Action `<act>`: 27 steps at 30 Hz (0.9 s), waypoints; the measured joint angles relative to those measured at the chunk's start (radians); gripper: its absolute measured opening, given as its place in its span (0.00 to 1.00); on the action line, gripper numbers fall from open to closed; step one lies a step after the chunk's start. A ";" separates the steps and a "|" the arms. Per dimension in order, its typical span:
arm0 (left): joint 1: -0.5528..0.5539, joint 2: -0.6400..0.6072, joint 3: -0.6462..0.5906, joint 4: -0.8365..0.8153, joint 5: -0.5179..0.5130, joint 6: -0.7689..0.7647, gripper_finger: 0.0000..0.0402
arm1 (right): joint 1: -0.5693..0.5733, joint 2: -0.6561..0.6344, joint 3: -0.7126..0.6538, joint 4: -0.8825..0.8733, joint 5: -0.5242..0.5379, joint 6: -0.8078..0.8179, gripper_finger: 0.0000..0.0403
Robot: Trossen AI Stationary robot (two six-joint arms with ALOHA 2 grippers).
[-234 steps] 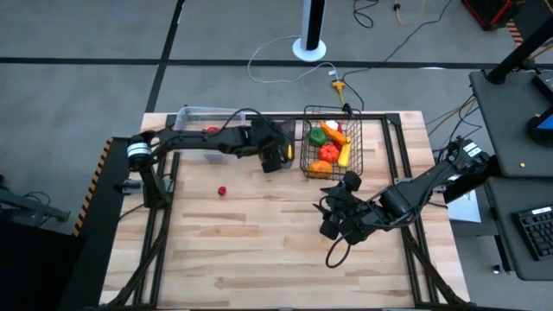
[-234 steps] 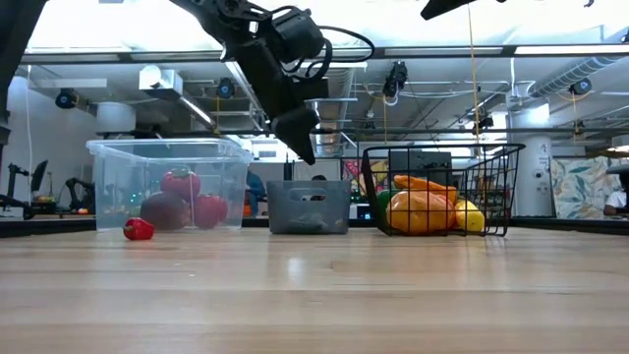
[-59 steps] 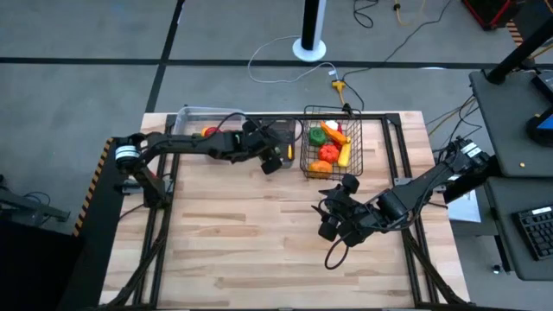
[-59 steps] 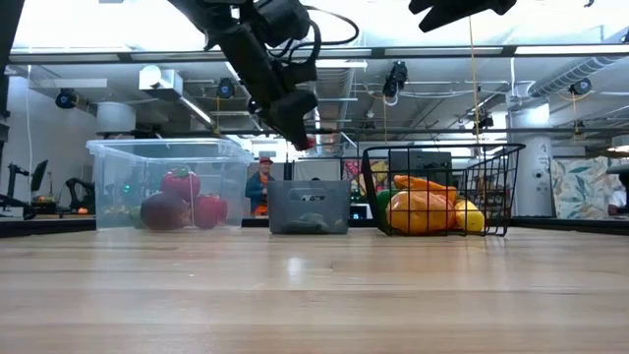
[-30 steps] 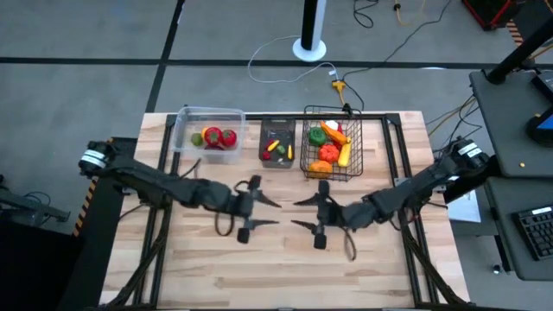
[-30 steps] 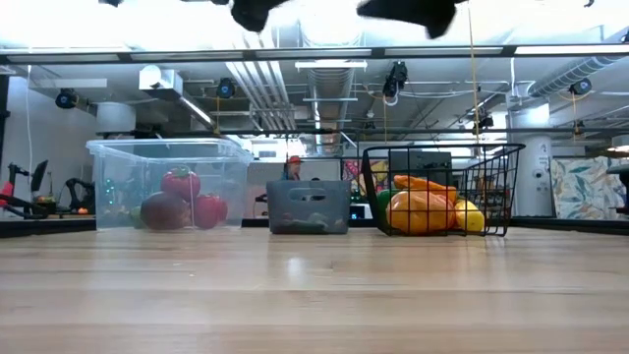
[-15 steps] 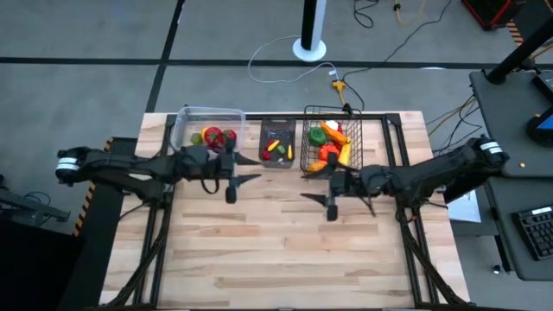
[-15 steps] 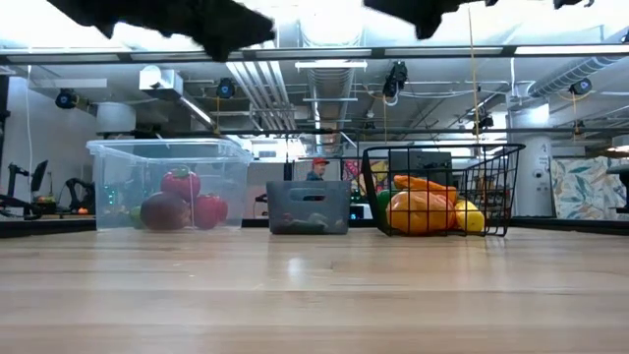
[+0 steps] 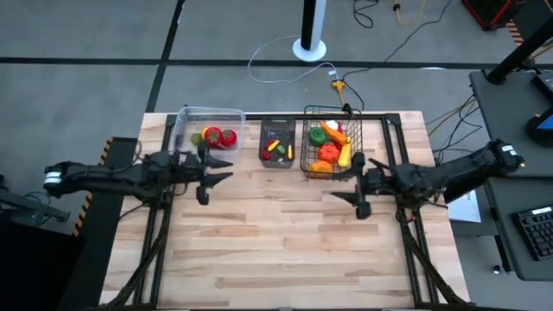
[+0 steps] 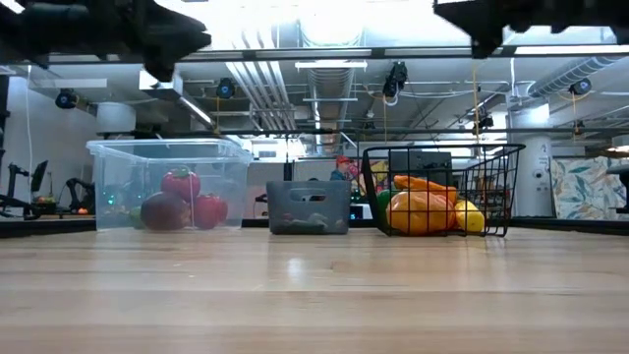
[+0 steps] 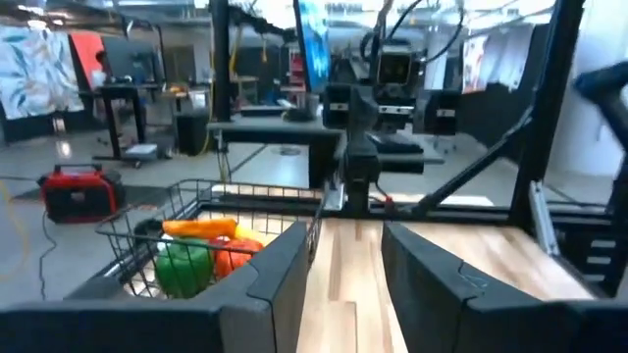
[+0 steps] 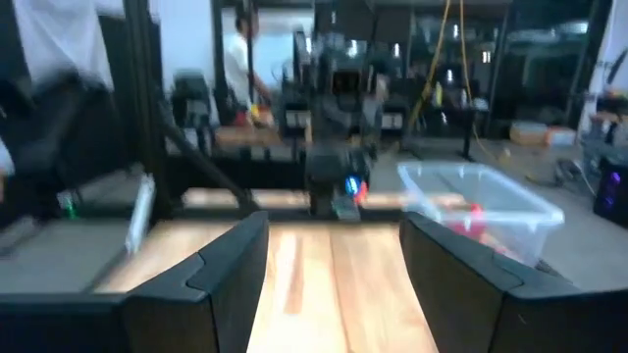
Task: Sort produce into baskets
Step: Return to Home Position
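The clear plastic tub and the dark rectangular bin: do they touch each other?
Apart. The high view shows a strip of bare wooden table between the clear plastic tub and the dark rectangular bin.

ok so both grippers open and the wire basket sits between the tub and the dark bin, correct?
Not quite. In the high view the dark bin sits between the clear tub and the wire basket. Both the left gripper and right gripper are open.
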 joint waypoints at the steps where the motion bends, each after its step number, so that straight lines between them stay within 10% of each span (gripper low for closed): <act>1: 0.000 -0.039 -0.013 -0.013 0.000 -0.002 0.29 | 0.004 -0.018 -0.015 0.017 -0.002 0.001 0.56; 14: 0.000 -0.407 -0.087 -0.238 -0.002 0.020 0.29 | 0.015 -0.383 -0.201 0.014 -0.003 -0.068 0.56; 27: 0.001 -0.623 -0.209 -0.292 -0.035 0.088 0.29 | 0.015 -0.737 -0.137 -0.460 -0.105 -0.156 0.55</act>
